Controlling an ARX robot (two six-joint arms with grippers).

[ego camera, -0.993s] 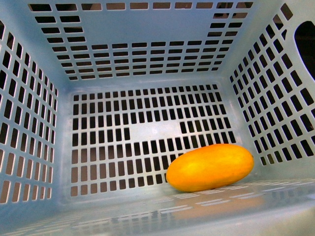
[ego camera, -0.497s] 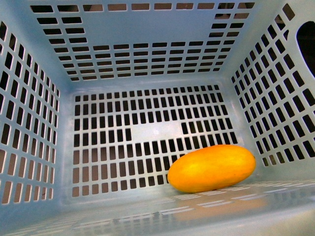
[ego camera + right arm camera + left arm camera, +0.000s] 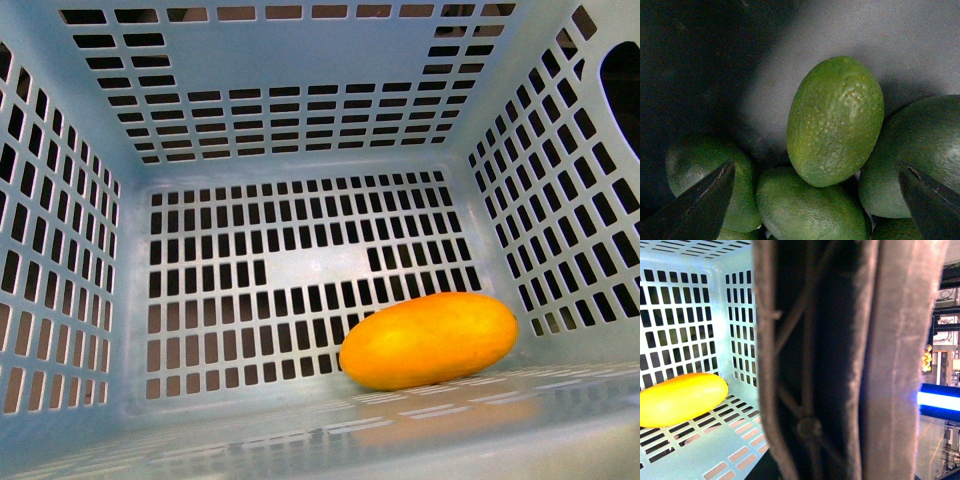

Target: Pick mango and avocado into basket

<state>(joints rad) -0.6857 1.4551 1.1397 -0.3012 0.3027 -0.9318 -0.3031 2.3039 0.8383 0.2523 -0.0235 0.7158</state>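
Avocado (image 3: 835, 120), green and pebbled, lies on top of a pile of other avocados (image 3: 812, 207), just ahead of the right gripper (image 3: 816, 165) and centred between its two dark fingertips, which are spread wide and hold nothing. The mango (image 3: 428, 340) rests on the slotted floor of the teal basket (image 3: 290, 70). A brown handle (image 3: 900, 365) fills the left wrist view. The left gripper is unseen, so its state cannot be told.

At the edge of the left wrist view, a slice of room shows: pale shelving (image 3: 946, 347) holding small yellow items (image 3: 926, 359), with a glowing white-blue light bar (image 3: 939, 400) nearby. The right wrist view's grey surface (image 3: 920, 40) fades into shadow.
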